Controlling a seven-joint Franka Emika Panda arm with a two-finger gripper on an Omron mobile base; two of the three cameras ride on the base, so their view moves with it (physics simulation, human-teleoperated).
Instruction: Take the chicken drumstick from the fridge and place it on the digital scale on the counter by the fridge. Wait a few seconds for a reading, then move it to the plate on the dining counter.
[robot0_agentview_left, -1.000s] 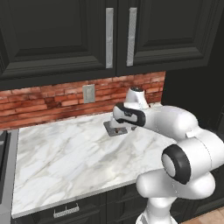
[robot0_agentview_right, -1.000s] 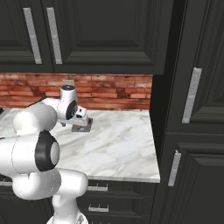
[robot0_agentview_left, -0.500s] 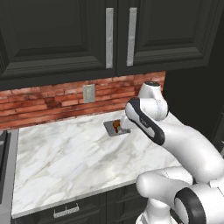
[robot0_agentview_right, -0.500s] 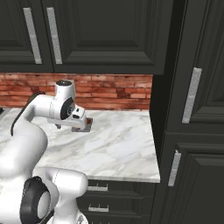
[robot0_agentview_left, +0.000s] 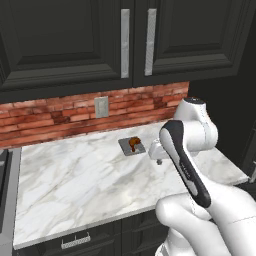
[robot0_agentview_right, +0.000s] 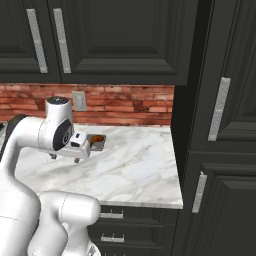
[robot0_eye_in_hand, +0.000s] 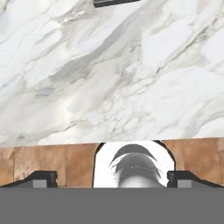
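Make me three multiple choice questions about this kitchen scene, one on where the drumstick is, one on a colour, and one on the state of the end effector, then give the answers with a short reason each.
1. Where is the chicken drumstick?
A. On the digital scale
B. In the end effector
C. On the bare marble

2. What colour is the backsplash behind the counter?
A. White tile
B. Red brick
C. Grey steel

3. What state is the end effector in?
A. Shut on the drumstick
B. Shut and empty
C. Open and empty

Answers:
1. A, since the drumstick lies on the digital scale, the dark square slab on the counter near the wall.
2. B, since rows of red bricks run behind the marble top.
3. C, since in the hand view the end effector has its tips far apart with nothing between them, while the drumstick sits apart on the scale.
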